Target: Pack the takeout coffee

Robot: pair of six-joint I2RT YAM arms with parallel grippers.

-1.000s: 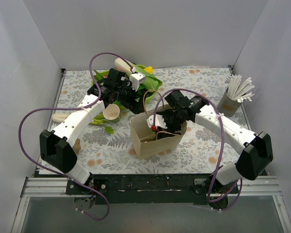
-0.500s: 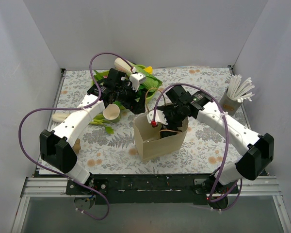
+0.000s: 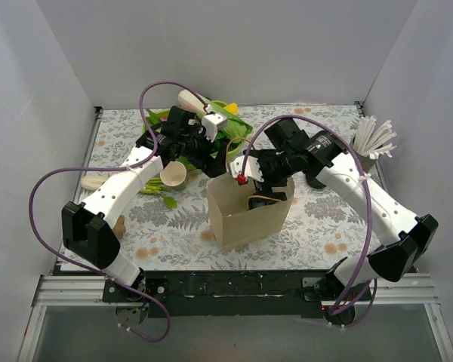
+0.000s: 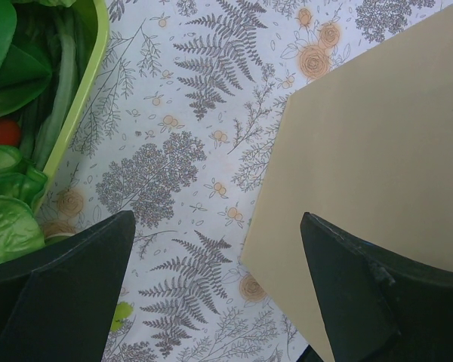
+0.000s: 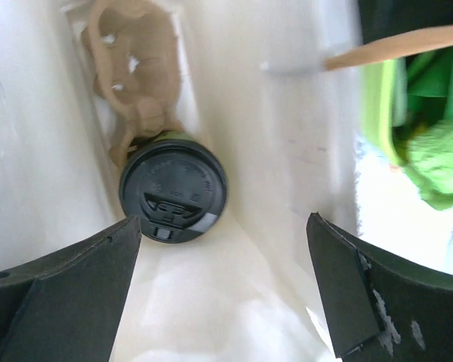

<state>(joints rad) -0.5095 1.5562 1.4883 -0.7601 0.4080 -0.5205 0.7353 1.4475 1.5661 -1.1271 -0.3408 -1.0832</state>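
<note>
My left fingers [image 4: 57,294] hang spread wide beside the paper bag [image 4: 377,143], holding nothing. My right fingers [image 5: 60,302] gape empty above the takeout coffee [image 5: 174,188], which stands lidded inside the bag; packing looks essentially done

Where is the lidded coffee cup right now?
The lidded coffee cup sits at the bottom of the paper bag, left of centre in the right wrist view. It is right by a brown cardboard carrier, below the open right gripper.
</note>
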